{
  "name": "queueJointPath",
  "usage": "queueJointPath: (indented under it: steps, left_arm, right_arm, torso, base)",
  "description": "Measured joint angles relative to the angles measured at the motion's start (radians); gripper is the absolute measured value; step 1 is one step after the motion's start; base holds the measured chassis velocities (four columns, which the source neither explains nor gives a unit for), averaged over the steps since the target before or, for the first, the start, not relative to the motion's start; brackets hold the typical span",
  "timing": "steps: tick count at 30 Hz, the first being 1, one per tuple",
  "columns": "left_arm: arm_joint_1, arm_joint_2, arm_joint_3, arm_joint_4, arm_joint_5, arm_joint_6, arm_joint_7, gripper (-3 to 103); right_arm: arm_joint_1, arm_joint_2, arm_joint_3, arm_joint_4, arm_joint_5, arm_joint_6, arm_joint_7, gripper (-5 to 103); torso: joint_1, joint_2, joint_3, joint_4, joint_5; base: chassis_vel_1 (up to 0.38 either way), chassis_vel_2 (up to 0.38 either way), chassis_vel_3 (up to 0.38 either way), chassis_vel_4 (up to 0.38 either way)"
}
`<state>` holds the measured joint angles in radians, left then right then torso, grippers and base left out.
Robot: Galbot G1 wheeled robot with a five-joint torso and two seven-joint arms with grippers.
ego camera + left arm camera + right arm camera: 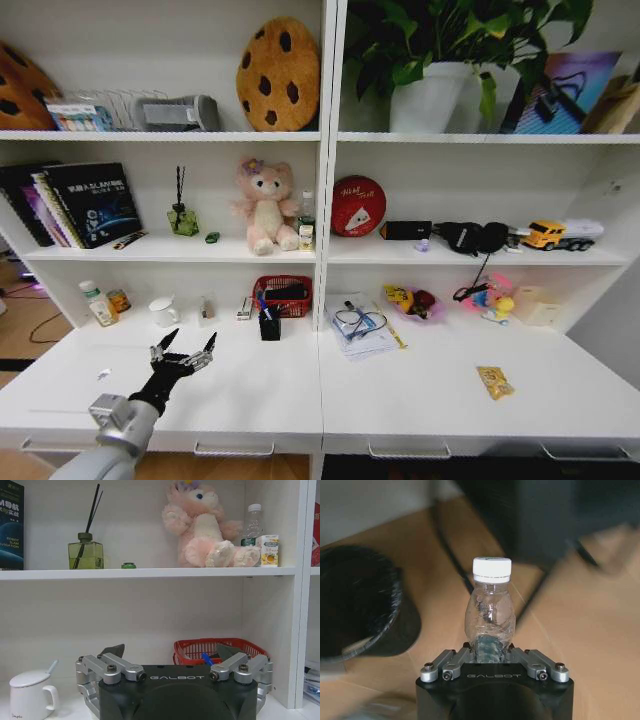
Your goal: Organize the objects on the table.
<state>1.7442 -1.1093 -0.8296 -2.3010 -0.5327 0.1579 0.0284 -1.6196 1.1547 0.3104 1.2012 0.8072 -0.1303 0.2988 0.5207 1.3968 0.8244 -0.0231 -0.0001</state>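
Observation:
My left gripper [190, 347] hovers open over the left part of the white table [260, 395], with nothing between its fingers. Ahead of it in the left wrist view, where the gripper [170, 652] faces the shelf unit, stand a white mug [30, 692] and a red basket [220, 649]. A small green item [128, 565] lies on the shelf above. A black pen holder [269, 325] with a blue pen stands by the basket [283, 295]. My right gripper [487, 652] is shut on a clear plastic bottle [490, 605] with a white cap, held upright above a wooden floor.
On the table lie papers with a cable [358, 325], a pink bowl [418, 303], a yellow packet [494, 381], a small bottle [98, 303] and the mug [163, 311]. A black bin [360, 605] stands on the floor beside the held bottle. Shelves rise behind the table.

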Motion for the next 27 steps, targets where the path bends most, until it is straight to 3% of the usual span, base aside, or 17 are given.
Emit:
queueJointPath:
  steps: [1,2,3,5,6,7,9,13,19,27]
  left_arm:
    - [0.0,0.0,0.0,0.0,0.0,0.0,0.0,100]
    - [0.0,0.0,0.0,0.0,0.0,0.0,0.0,100]
    - [0.0,0.0,0.0,0.0,0.0,0.0,0.0,100]
    - [0.0,0.0,0.0,0.0,0.0,0.0,0.0,100]
    - [0.0,0.0,0.0,0.0,0.0,0.0,0.0,100]
    - [0.0,0.0,0.0,0.0,0.0,0.0,0.0,100]
    - [0.0,0.0,0.0,0.0,0.0,0.0,0.0,100]
    - [0.0,0.0,0.0,0.0,0.0,0.0,0.0,100]
    - [0.0,0.0,0.0,0.0,0.0,0.0,0.0,100]
    - [0.0,0.0,0.0,0.0,0.0,0.0,0.0,100]
  right_arm:
    - [0.018,0.003,0.014,-0.088,-0.165,0.064,-0.156,22]
    - [0.038,0.003,0.023,-0.152,-0.299,0.121,-0.262,22]
    - [0.038,0.003,0.023,-0.152,-0.299,0.121,-0.262,22]
    - [0.079,0.007,0.043,-0.236,-0.511,0.214,-0.415,22]
    - [0.079,0.007,0.043,-0.236,-0.511,0.214,-0.415,22]
    - [0.111,0.02,0.055,-0.286,-0.625,0.284,-0.485,22]
    - [0.172,0.045,0.067,-0.38,-0.768,0.408,-0.541,22]
    - [0.231,0.068,0.066,-0.424,-0.86,0.48,-0.552,22]
    - [0.315,0.13,0.07,-0.432,-0.997,0.544,-0.476,22]
    - [0.387,0.17,0.067,-0.413,-1.044,0.557,-0.388,22]
  torso:
    - [0.0,0.0,0.0,-0.0002,0.0002]
    - [0.0,0.0,0.0,-0.0002,0.0001]
    - [0.0,0.0,0.0,-0.0002,0.0001]
    - [0.0,0.0,0.0,0.0001,-0.0006]
    - [0.0,0.0,0.0,0.0001,-0.0006]
    - [0.0,0.0,0.0,0.0001,0.0]
    - [0.0,0.0,0.0,0.0001,0.0003]
    - [0.0,0.0,0.0,0.0002,-0.0001]
    - [0.0,0.0,0.0,0.0003,-0.0002]
    - [0.0,0.0,0.0,0.0002,-0.0001]
  base:
    - [0.0,0.0,0.0,0.0]
    - [0.0,0.0,0.0,0.0]
    - [0.0,0.0,0.0,0.0]
    - [0.0,0.0,0.0,0.0]
    - [0.0,0.0,0.0,0.0]
    - [0.0,0.0,0.0,0.0]
    - [0.0,0.0,0.0,0.0]
    - [0.0,0.0,0.0,0.0]
    - [0.0,0.0,0.0,0.0]
    - [0.0,0.0,0.0,0.0]
